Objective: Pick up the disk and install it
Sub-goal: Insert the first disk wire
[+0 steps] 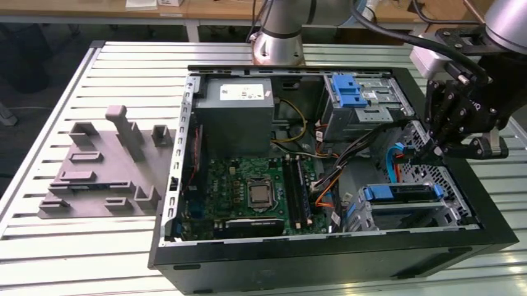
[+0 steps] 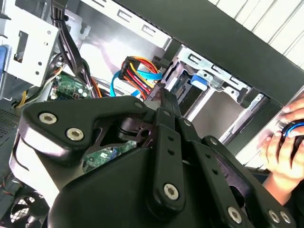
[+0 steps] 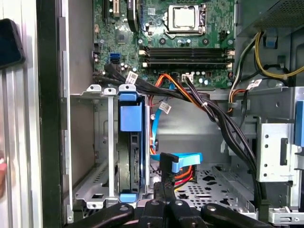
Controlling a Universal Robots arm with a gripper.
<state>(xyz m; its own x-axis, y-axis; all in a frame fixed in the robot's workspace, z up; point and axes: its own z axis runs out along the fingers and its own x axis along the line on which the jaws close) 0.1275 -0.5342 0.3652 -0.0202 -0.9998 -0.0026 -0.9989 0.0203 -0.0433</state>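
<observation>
Disk (image 3: 129,156) sits in its bay beside gripper (image 3: 164,190).

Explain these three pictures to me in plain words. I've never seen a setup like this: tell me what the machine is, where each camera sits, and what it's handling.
The machine is one robot arm ending in a black gripper. The exterior view looks down from off the arm at an open computer case lying on a slatted metal table; a grey moulded fixture lies beside the case, on that view's left. The two wrist views come from cameras riding on the arm, looking past the gripper into the case. The gripper hangs above the case, over coloured cables. Near it, the disk in its blue carrier stands in a metal bay. A person's hand appears at the case's edge in the second wrist view.
</observation>
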